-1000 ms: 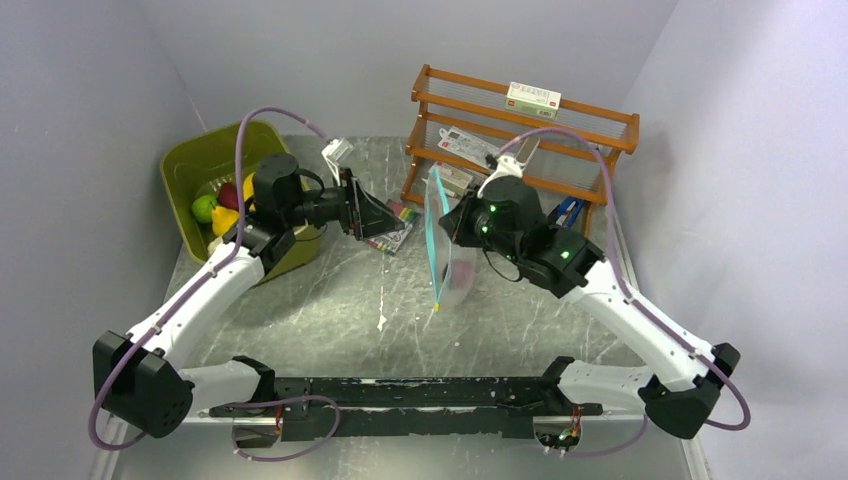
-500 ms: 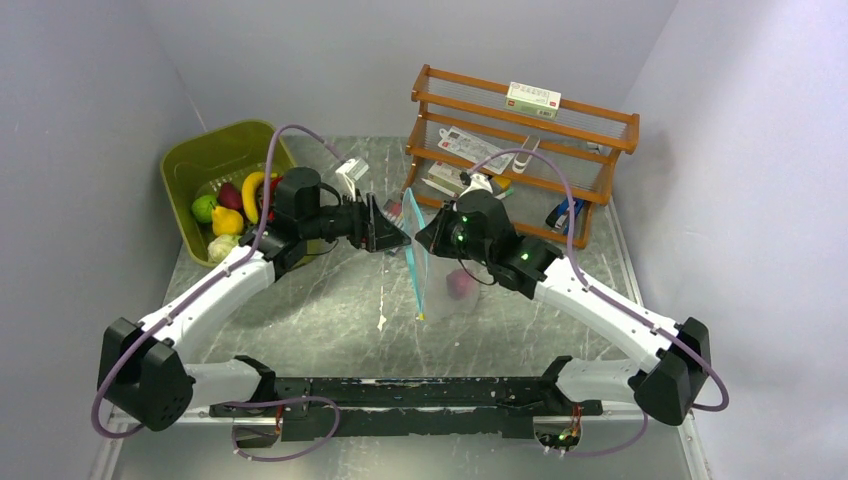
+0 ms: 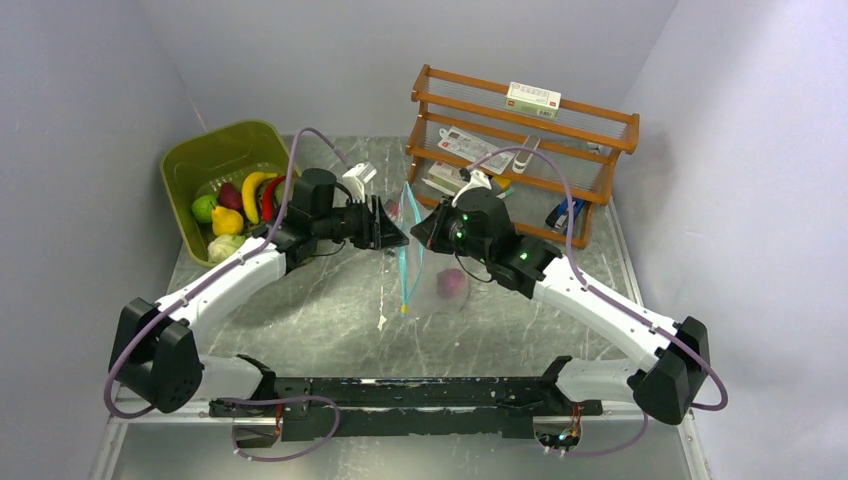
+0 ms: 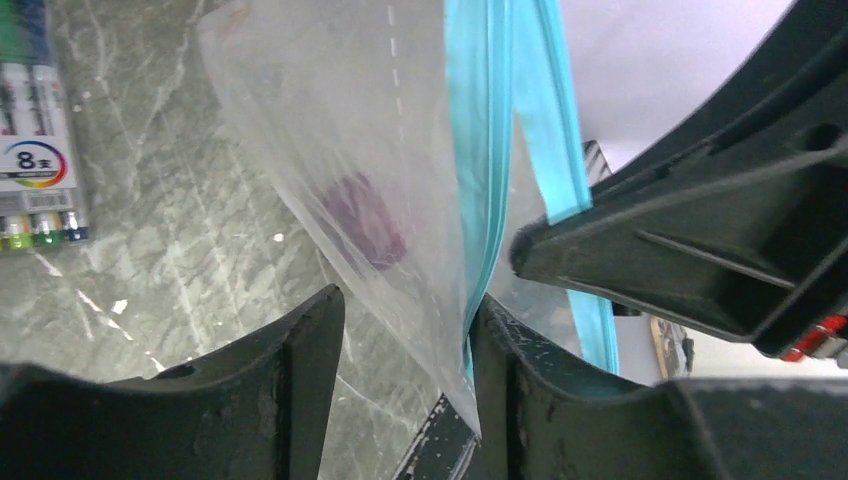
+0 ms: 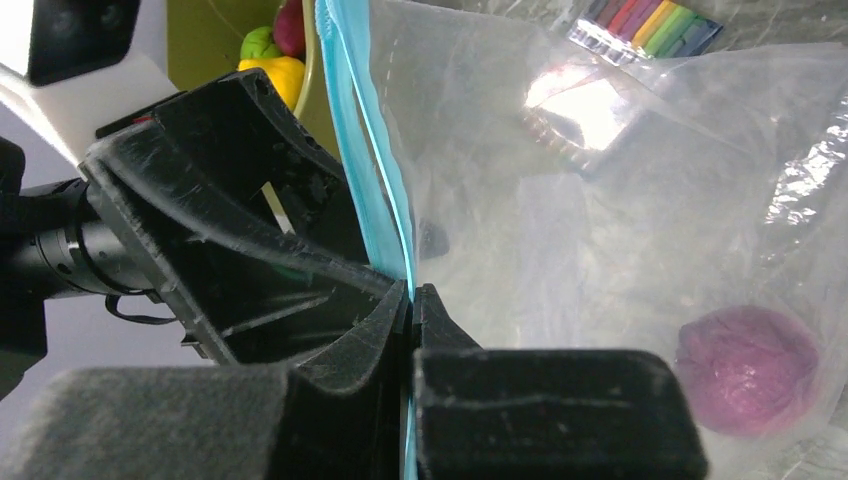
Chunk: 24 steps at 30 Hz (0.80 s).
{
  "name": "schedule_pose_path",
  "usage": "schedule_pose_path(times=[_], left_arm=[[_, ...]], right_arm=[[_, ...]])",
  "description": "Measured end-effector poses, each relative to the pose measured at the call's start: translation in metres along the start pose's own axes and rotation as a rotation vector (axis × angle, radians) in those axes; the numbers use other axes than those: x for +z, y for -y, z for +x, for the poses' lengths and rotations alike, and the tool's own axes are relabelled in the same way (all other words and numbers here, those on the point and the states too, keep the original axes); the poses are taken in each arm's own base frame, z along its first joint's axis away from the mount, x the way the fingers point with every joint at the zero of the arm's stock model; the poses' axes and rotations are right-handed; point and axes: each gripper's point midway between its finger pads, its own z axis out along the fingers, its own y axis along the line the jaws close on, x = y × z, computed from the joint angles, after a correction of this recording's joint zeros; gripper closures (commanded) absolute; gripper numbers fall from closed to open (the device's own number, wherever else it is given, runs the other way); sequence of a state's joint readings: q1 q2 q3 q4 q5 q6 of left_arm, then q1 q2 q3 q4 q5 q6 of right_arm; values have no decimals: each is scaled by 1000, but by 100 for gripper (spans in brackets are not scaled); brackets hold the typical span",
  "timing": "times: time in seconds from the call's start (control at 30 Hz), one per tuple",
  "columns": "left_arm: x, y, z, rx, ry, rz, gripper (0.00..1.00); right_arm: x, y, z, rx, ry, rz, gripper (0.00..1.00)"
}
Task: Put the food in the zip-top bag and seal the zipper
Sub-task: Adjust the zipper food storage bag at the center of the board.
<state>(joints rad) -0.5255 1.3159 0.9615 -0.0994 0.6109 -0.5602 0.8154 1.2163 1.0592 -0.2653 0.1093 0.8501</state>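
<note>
Bag (image 3: 428, 262), purple piece (image 3: 449, 284) inside, hung at table (image 3: 330, 300) centre. Right gripper (image 5: 410, 300) pinched its zipper (image 4: 480, 150); left gripper (image 4: 405, 300) spread astride the strip. Step, likely: second grip. Next called for left closing. Other food (image 3: 228, 222): tub (image 3: 200, 150), ten o'clock.

Mid-frame, we see the left gripper (image 3: 391, 228) and right gripper (image 3: 420, 231) flanking the zip-top bag (image 3: 428, 262). A purple-red piece (image 3: 449, 284) sits inside.

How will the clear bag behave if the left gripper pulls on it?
The zip-top bag is probably floppy: its film wrinkles and hangs from the right gripper. The purple piece inside likely weighs its bottom down and may roll.
</note>
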Motion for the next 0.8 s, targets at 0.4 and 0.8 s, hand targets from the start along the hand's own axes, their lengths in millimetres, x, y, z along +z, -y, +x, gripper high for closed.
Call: schedule_pose_path(times=[0.4,0.8], left_arm=[[-7,-20,-5,-6,24,-154,93],[-7,-19,1,-52,10,-146,92]], right_arm=[[-7,7,-11,-108,-5,76,100],[-53,-1,-52,-152,96,113,100]])
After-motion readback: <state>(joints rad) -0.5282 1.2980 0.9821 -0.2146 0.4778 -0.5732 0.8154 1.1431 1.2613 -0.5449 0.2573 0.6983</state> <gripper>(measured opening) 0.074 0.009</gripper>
